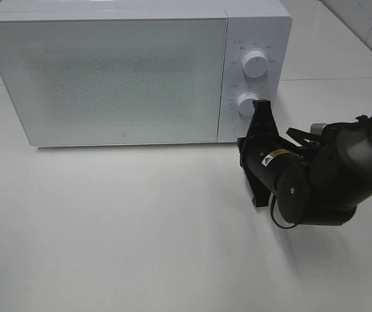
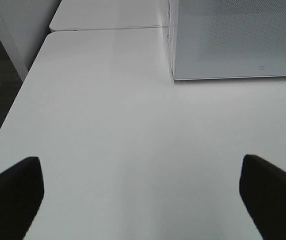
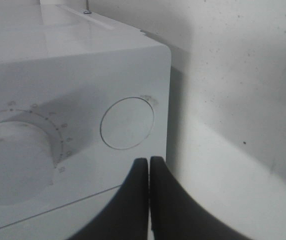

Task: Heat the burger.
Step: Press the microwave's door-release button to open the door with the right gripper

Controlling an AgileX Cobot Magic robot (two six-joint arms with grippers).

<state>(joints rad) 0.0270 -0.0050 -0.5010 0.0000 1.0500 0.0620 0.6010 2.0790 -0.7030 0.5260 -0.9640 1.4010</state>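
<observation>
A: Progress? The microwave (image 1: 108, 78) door is closed. The burger shows in no view; it may be inside, cannot tell. The right end effector (image 3: 149, 167), jaws pressed together, sits just before the round button (image 3: 127, 123). The left end effector (image 2: 140, 165) is spread wide over bare bench (image 2: 133, 125).
B: Heating judged pending. Legible writing?
A: None. The dial (image 1: 246, 103) numerals, door logo (image 1: 121, 136) and yellow label (image 1: 278, 154) are too small to read.

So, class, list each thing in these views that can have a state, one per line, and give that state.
White box-shaped microwave: door closed.
Upper round white dial: setting unreadable.
Lower round white dial: setting unreadable.
Round white push button: pressed or not, cannot tell.
Left black gripper: open, empty, over bare white table.
Right black gripper: shut, empty, tips close by that button.
Burger: not in view.
</observation>
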